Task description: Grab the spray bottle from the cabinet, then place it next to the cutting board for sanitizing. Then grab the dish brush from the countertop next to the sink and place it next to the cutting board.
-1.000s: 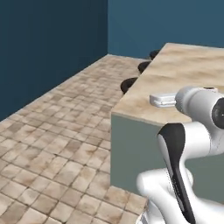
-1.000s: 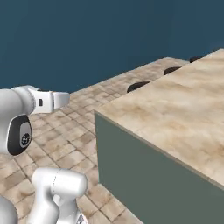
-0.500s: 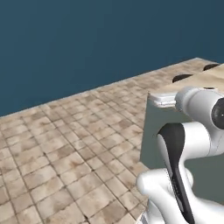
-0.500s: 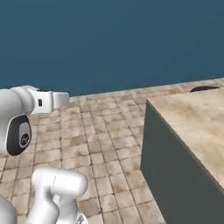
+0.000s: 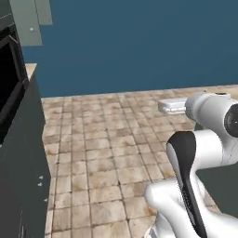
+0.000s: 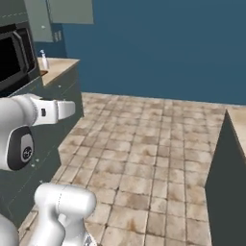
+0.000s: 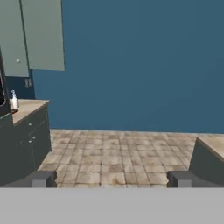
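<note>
1. Plainly, the robot is working on the first step, reaching the spray bottle; nothing is being carried, and the hand is standing fully open, both dark fingertips spread wide with only floor and wall showing between them.
2. A slim white bottle with a pale nozzle is standing upright on the tan top of the table at the far left of the hand view, beside a dark appliance; it is showing in the right base view too, well apart from the arm; whether this is the spray bottle is a judgement, since it is too small to read clearly.
3. Grey-green wall cabinet doors are hanging above that table; they are looking open, but nothing inside is showing.
4. The tiled floor is lying open between the robot and that table; a second tan-topped counter is sitting off to the right.
5. Judging from this, the next move is calling for bringing the base up to the left-hand table, then extending the arm toward the bottle or the cabinet above it, keeping the hand wide until the fingertips are flanking the bottle's body.
</note>
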Available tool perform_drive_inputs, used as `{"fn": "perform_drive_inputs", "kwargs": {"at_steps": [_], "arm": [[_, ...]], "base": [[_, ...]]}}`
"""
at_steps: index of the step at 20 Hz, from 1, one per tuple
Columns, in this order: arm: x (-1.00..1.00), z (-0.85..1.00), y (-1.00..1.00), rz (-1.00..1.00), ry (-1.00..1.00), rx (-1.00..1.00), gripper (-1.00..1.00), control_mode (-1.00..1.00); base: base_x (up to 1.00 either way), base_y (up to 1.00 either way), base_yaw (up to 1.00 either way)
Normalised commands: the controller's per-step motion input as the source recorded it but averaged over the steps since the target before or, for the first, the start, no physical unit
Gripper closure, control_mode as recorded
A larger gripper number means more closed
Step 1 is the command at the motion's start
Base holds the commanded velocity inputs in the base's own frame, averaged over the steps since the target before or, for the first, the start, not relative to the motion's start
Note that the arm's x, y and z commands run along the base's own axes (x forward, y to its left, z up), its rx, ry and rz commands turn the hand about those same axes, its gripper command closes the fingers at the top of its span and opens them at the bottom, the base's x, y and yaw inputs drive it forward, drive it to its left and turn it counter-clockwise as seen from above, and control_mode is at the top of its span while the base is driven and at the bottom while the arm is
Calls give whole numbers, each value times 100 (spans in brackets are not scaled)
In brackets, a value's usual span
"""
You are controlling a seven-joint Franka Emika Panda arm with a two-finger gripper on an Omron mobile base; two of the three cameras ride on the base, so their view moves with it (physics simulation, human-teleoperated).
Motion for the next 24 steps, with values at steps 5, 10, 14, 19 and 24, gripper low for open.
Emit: {"fn": "perform_drive_inputs", "kwargs": {"at_steps": [5, 10, 14, 19, 24], "arm": [[0, 0, 0, 0, 0, 0, -100, 100], [0, 0, 0, 0, 0, 0, -100, 100], [0, 0, 0, 0, 0, 0, -100, 100], [0, 0, 0, 0, 0, 0, -100, 100], [0, 0, 0, 0, 0, 0, -100, 100]], "base": [[-100, -74, 32], [-100, 30, 4], [-100, 93, 0], [-100, 40, 0], [-100, -44, 1]]}}
